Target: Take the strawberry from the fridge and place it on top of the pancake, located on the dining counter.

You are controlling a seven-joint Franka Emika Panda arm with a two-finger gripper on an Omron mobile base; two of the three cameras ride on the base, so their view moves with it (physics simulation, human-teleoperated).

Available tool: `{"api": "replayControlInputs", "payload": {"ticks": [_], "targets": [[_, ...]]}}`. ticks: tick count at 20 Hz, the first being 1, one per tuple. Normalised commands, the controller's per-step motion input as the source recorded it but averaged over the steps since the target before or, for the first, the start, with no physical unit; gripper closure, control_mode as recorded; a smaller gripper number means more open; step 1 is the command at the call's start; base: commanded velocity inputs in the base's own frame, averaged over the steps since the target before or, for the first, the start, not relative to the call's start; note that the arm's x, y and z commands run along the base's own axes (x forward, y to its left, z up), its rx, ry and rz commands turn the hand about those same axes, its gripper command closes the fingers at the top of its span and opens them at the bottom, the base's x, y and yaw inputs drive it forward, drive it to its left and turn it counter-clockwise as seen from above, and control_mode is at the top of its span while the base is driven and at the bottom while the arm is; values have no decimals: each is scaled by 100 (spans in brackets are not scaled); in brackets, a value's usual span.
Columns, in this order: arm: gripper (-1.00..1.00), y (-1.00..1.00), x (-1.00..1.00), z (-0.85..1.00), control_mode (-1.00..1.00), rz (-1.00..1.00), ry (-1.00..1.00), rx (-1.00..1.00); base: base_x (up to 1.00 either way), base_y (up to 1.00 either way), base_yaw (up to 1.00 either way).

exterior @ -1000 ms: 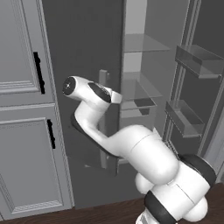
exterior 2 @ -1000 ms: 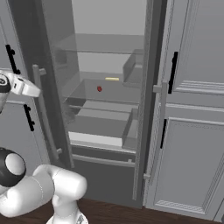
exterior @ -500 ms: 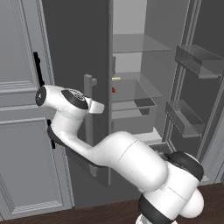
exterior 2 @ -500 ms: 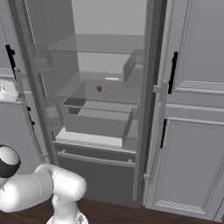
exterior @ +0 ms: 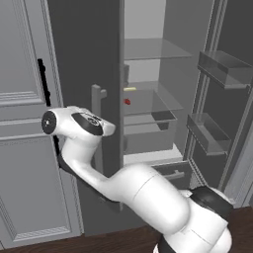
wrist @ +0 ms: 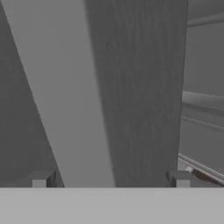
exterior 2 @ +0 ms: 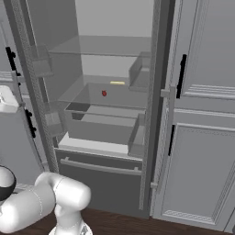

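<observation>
**Berry on the fridge shelf, doors open**

One tiny dark-red rounded strawberry sits on a glass shelf at upper centre of the right base view, one pale-yellow stick just behind. Likely light, soft, easily bruised: pinch gently across its middle. One tall dark-grey fridge. The gripper straddles the grey bar handle, fingers wide apart; whether they press it, cannot tell.

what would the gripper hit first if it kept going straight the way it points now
Most likely the fridge's left door: in the hand view its bar handle stands right ahead between the two fingertips of the gripper. Depth is unclear, but it looks very close.
</observation>
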Motion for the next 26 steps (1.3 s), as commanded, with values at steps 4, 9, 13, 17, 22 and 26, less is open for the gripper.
{"api": "replayControlInputs", "payload": {"ticks": [4, 9, 13, 17, 22, 26], "targets": [[-100, 39, 46, 3, -100, 0, 15, 0, 0, 0, 0], [-100, 27, -13, 0, -100, 0, 0, 1, 0, 0, 0], [-100, -45, -100, 0, -100, 4, -22, 17, 0, 0, 0], [-100, -53, -100, 3, -100, 13, -7, 28, 0, 0, 0], [-100, -100, -64, 18, -100, 18, 0, 81, 0, 0, 0], [-100, -100, -57, 13, -100, 23, -2, 77, 0, 0, 0]]}}
